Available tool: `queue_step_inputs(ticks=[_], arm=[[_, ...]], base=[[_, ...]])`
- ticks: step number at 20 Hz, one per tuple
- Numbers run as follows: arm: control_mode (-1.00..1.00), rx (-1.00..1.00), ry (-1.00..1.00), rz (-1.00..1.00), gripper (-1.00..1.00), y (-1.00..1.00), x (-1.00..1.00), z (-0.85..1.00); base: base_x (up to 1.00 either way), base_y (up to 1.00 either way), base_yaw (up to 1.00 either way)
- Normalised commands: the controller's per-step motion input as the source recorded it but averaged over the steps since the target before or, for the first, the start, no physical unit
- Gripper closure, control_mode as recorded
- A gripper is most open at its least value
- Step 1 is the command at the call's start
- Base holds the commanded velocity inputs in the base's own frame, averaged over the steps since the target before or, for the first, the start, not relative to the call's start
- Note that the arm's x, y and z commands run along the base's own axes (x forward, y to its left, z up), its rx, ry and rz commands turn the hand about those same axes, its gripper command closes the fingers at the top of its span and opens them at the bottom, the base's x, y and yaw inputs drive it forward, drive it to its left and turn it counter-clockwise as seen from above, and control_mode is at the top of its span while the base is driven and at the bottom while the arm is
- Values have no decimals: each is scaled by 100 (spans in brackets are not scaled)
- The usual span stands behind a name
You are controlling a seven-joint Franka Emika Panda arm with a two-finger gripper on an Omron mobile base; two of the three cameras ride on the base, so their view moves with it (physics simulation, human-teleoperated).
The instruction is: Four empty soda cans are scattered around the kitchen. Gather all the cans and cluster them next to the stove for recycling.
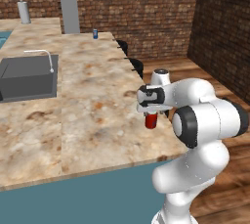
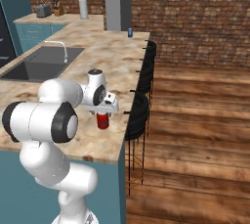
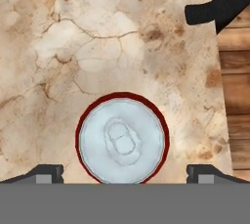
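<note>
red can [image 3: 122, 137] upright near the surface [image 1: 88, 120] edge, straight under my pincer [image 3: 124, 173] | pincer spread, tips flanking it | likely light, thin-walled, slick: pinch mid-body, gently | blue can [image 1: 95, 33] far off

The gripper [image 1: 151, 115] hangs directly over a red can [image 1: 151, 120] near the counter [image 1: 88, 120] edge, with its fingertips [image 3: 49, 173] set wide to either side of the can's top. Bare counter extends ahead of and to the left of the gripper. To its right the counter ends, and black stools [image 2: 139, 115] stand just beyond the edge. The sink [image 1: 27, 76] and faucet [image 1: 44, 57] lie well to the left. A blue can [image 1: 95, 33] stands far ahead.
</note>
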Motion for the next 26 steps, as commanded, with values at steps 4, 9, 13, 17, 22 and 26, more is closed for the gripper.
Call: queue_step_inputs(ticks=[4,9,13,17,22,26], arm=[[-100,0,0,0,-100,0,7,-11],[-100,0,0,0,-100,0,2,-10],[-100,0,0,0,-100,0,0,-16],[-100,0,0,1,100,0,0,-16],[-100,0,0,0,100,0,0,0],[-100,0,-1,0,100,0,0,5]], base=[[0,0,0],[0,0,0],[0,0,0],[0,0,0],[0,0,0],[0,0,0]])
